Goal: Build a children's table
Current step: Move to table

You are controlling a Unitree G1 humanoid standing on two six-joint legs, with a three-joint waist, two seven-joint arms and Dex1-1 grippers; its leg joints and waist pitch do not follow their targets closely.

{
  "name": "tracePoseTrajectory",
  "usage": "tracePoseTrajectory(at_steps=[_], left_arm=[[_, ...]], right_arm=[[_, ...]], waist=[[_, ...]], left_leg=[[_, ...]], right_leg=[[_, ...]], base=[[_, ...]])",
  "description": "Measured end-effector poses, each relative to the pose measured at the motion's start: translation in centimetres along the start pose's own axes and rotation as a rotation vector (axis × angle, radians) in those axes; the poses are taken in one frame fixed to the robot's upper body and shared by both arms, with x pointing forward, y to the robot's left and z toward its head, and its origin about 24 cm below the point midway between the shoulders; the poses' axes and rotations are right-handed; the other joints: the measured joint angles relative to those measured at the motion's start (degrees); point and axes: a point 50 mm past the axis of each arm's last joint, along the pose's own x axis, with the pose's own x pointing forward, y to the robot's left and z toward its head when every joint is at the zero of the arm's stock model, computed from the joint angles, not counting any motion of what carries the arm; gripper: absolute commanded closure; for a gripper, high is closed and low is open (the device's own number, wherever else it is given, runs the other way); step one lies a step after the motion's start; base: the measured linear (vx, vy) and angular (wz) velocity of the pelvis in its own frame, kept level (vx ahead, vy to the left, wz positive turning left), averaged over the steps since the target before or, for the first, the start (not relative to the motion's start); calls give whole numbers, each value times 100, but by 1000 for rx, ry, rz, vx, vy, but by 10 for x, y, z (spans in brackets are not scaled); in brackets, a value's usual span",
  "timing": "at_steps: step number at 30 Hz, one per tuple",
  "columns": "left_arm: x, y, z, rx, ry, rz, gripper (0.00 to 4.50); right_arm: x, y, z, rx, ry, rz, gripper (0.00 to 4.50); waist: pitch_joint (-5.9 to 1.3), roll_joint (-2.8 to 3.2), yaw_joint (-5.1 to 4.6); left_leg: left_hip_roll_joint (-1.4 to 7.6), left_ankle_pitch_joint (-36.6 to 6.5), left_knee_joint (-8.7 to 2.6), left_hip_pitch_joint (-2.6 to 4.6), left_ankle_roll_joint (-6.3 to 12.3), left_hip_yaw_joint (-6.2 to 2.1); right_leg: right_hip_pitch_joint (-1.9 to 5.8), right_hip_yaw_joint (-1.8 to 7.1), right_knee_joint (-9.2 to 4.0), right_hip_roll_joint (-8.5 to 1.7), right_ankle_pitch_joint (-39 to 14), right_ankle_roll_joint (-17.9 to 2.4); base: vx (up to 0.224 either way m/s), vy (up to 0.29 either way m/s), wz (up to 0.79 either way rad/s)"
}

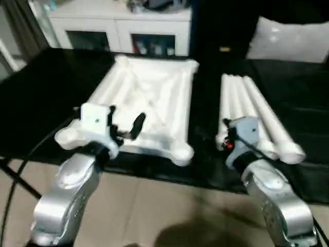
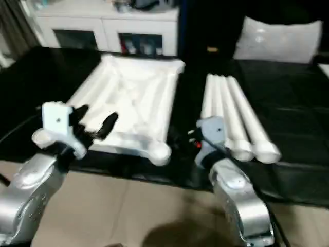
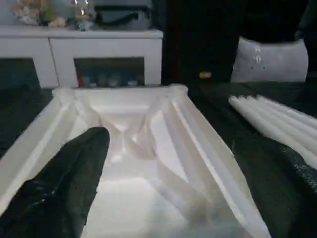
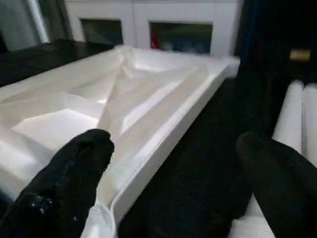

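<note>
The children's table top (image 1: 149,95) lies upside down on a black surface, white, with its X ribs up and round sockets at the corners. Several white legs (image 1: 257,116) lie side by side to its right. My left gripper (image 1: 125,119) hovers open over the top's near left part; the left wrist view shows its black fingers (image 3: 64,183) spread above the ribbed underside (image 3: 148,148). My right gripper (image 4: 173,188) stands open and empty near the front edge, over the dark gap between the top's right rim (image 4: 173,124) and the legs (image 4: 297,124).
The black work surface (image 1: 46,92) ends close to me, with beige floor below. A white cabinet (image 1: 118,25) stands behind it and a pale cushion (image 1: 293,41) at the back right. A black cable (image 1: 31,154) hangs by my left arm.
</note>
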Motion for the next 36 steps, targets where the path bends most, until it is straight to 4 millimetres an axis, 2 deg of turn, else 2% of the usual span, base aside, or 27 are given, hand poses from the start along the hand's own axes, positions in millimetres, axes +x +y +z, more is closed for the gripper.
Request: tracePoseTrajectory(at_steps=[1, 2, 3, 4, 5, 6, 7, 8, 9, 10, 11, 12, 13, 14, 15, 16, 17, 18, 19, 20, 21, 22, 25, 27, 32, 36], left_arm=[[1, 3, -2, -4, 8, 10, 4], [2, 3, -3, -8, 16, 9, 4], [3, 2, -4, -9, 19, 3, 4], [3, 1, -4, -5, 15, -4, 4], [3, 0, -4, -3, 14, -13, 4], [5, -6, -6, -20, 19, -36, 4], [7, -14, -7, -30, 20, -71, 4], [8, -19, -8, -33, 22, -91, 4], [8, -18, -7, -24, 20, -98, 4], [8, -17, -6, -13, 17, -96, 4], [7, -15, -6, -4, 14, -91, 4], [6, -14, -6, 3, 9, -85, 4], [5, -12, -6, 7, 6, -79, 4], [2, -7, -8, 15, 16, -64, 4], [1, -3, -9, 27, 24, -50, 4], [1, -2, -9, 37, 27, -47, 4], [1, -2, -9, 44, 28, -51, 4], [2, -3, -8, 55, 26, -73, 4], [2, -4, -9, 59, 29, -93, 4], [2, -7, -8, 59, 29, -115, 4], [3, -11, -8, 58, 32, -150, 4], [1, -12, -10, 57, 43, -172, 4], [-4, -7, -14, 63, 80, -206, 4], [-6, -4, -14, 65, 89, -215, 4], [-6, -4, -15, 78, 92, -231, 4], [-14, -6, -18, 98, 114, -261, 4]], right_arm=[[0, 2, -1, 0, 6, 7, 0], [0, 1, -1, -8, 11, -1, 0], [-1, -3, -1, -21, 14, -11, 0], [-2, -5, 0, -27, 11, -21, 0], [-4, -6, 0, -29, 9, -31, 0], [-6, -10, 0, -33, 12, -50, 0], [-8, -14, 0, -40, 13, -69, 0], [-10, -18, -1, -42, 15, -90, 0], [-11, -18, 2, -46, 7, -94, 0], [-12, -17, 4, -46, 0, -90, 0], [-11, -15, 4, -46, 0, -85, 0], [-11, -14, 6, -51, -7, -78, 0], [-11, -13, 7, -53, -9, -77, 0], [-9, -8, 6, -45, -6, -59, 0], [-6, -4, 9, -52, -17, -39, 0], [-5, -4, 12, -56, -26, -39, 0], [-4, -5, 13, -60, -31, -45, 0], [-4, -7, 15, -66, -34, -55, 0], [-5, -10, 15, -72, -33, -72, 0], [-6, -14, 16, -81, -32, -94, 0], [-7, -21, 16, -103, -18, -129, 0], [-8, -26, 16, -124, -2, -142, 0], [-10, -30, 22, -184, 21, -122, 0], [-12, -24, 26, -195, 18, -62, 0], [-9, -12, 26, -102, -16, -25, 0], [-11, -8, 22, -72, -2, 38, 0]], waist=[[-1, -32, -31], [-5, -59, -56], [-24, -130, -71], [-35, -224, -94], [-52, -331, -117], [-44, -375, -90], [-58, -297, -67], [-59, -306, -61], [-65, -303, -56], [-73, -275, -40], [-96, -201, -13], [-112, -32, 4], [-120, 102, 20], [-117, 54, -46], [-119, -52, -87], [-120, -90, -100], [-127, -126, -110], [-140, -186, -99], [-141, -195, -90], [-157, -197, -43], [-155, -199, -30], [-155, -196, -30], [-124, -172, -36], [-84, -167, -28], [-59, -154, -52], [-35, -189, -76]], left_leg=[[7, -66, 0, 69, 2, 78], [15, -124, -9, 149, -7, 180], [29, -198, -38, 276, -28, 368], [18, -260, -40, 362, -62, 471], [-28, -312, -18, 417, -101, 554], [-23, -431, 89, 431, -90, 552], [-89, -533, 341, 301, 140, 318], [-200, -536, 647, 105, 211, 142], [-330, -439, 787, -150, 288, 9], [-367, -339, 698, -333, 303, -25], [-326, -188, 437, -454, 331, -39], [-204, 80, -71, -516, 430, -71], [-111, 450, -55, -459, 286, -170], [-120, 350, -5, -440, 240, -187], [-175, 314, 16, -447, 266, -176], [-216, 301, 35, -456, 285, -165], [-263, 320, 50, -455, 254, -173], [-349, 325, 42, -456, 245, -204], [-362, 335, 30, -459, 228, -206], [-357, 350, -18, -485, 209, -187], [-341, 364, -93, -488, 184, -172], [-322, 370, -120, -480, 175, -165], [-298, 375, -163, -389, 128, -146], [-292, 373, -180, -306, 127, -110], [-278, 374, -180, -315, 128, -77], [-278, 373, -179, -308, 128, -29]], right_leg=[[-89, 16, 162, -44, -49, -52], [-237, -69, 349, -113, -47, -29], [-429, -146, 471, -218, 19, 21], [-518, -179, 400, -305, 104, 13], [-568, -158, 304, -378, 294, 42], [-504, -15, 337, -269, 230, 22], [-455, -6, 282, -203, 220, 0], [-398, -10, 227, -176, 200, -3], [-327, -20, 166, -165, 175, -19], [-272, -46, 132, -126, 146, -25], [-194, -128, 71, -55, 122, -51], [-72, -260, -13, 113, 76, -54], [-19, -269, 15, 223, 10, -35], [8, -283, 85, 190, -50, 4], [-103, -232, 240, 127, -60, -20], [-211, -174, 332, 49, -28, 15], [-304, -37, 310, -38, 42, 160], [-428, 113, 243, -178, 118, 385], [-458, 119, 241, -210, 150, 408], [-456, 112, 227, -204, 175, 390], [-479, 97, 185, -199, 219, 380], [-468, 87, 147, -190, 253, 373], [-359, 66, 72, -183, 267, 303], [-325, 75, 40, -192, 282, 273], [-344, 73, -4, -212, 339, 244], [-366, 72, -7, -251, 374, 241]], base=[[121, 86, -46], [163, 38, -50], [143, 7, -57], [143, 7, -57], [160, -56, -45], [210, -94, -30], [210, -94, -30], [213, -76, -28], [167, -48, -11], [167, -48, -11], [155, -30, -6], [196, 25, -1], [196, 25, -1], [184, 73, -6], [149, 53, -7], [149, 53, -7], [105, 44, 1], [-4, 61, -10], [-4, 61, -10], [0, 0, 0], [0, 0, 0], [0, 0, 0], [-60, 0, 3], [-84, 22, 3], [-52, 22, -3], [0, 0, 0]])
